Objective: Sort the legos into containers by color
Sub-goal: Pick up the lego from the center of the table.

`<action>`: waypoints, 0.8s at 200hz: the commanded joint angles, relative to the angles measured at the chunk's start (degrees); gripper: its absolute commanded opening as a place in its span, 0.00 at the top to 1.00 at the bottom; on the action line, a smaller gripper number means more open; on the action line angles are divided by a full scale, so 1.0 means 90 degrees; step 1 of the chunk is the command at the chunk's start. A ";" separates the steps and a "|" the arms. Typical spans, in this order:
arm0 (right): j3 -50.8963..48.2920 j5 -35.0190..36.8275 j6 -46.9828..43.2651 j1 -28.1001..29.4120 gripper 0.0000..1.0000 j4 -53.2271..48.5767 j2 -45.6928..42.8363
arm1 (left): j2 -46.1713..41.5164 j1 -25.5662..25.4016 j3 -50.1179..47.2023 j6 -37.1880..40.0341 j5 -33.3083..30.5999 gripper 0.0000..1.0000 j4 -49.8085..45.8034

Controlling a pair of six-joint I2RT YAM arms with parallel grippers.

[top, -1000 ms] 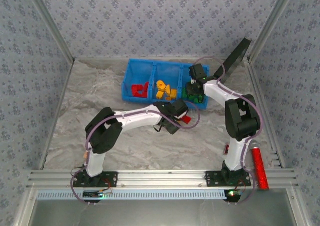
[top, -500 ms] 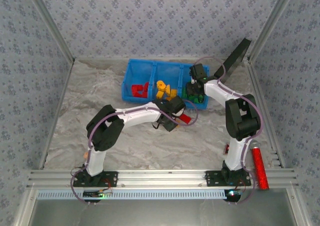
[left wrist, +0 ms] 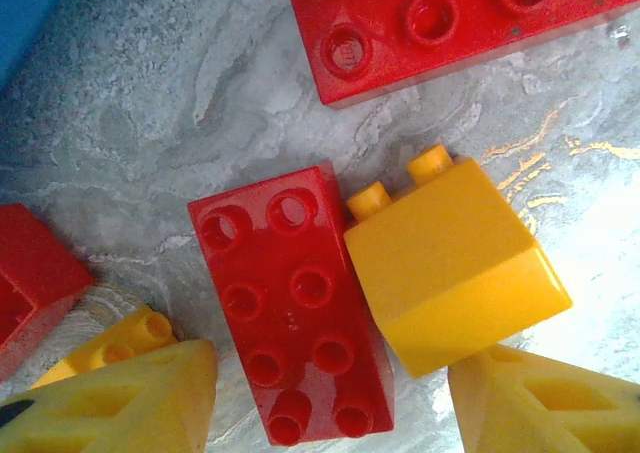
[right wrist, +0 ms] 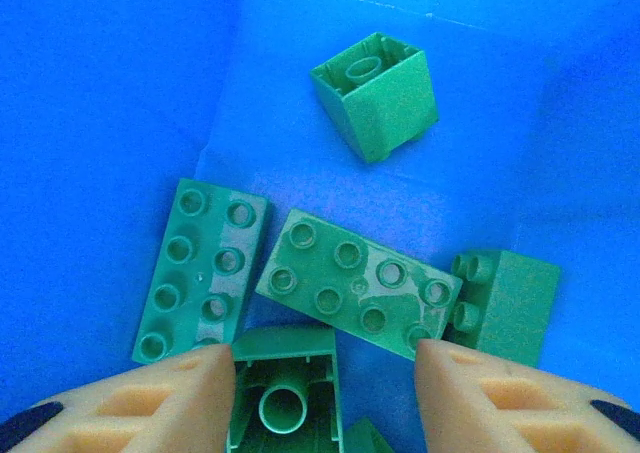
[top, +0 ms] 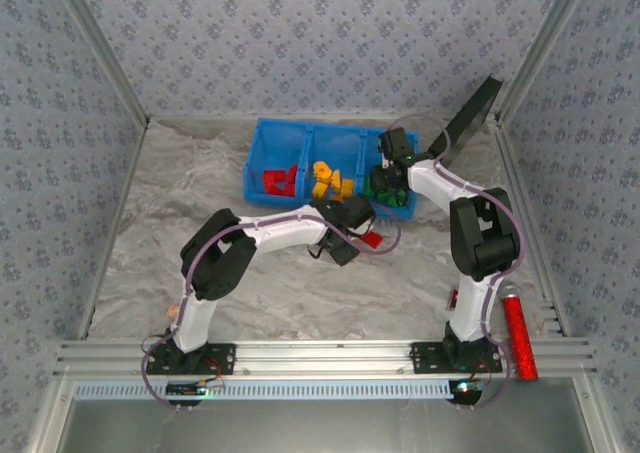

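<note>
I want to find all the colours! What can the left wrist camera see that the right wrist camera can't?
Left wrist view: red bricks and a yellow-orange brick on the marbled table. Right wrist view: green bricks in the blue bin. Shared: bricks, with an open gripper over them, the left gripper in one and the right gripper in the other.

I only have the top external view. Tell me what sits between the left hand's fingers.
Observer: On the left wrist view, a red eight-stud brick lies flat on the table between the fingers of the open left hand.
Operator: Report anything touching it.
Observer: A yellow brick on its side rests against one long edge.
Operator: Now the other side.
Observer: The right hand is open over the blue bin, a green brick lying hollow side up between its fingers.
</note>
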 commanded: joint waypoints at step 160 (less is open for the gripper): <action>0.0090 -0.0130 -0.0208 -0.0103 0.47 -0.0134 -0.0137 | 0.0501 0.0080 -0.0056 -0.0416 0.0430 0.60 -0.0162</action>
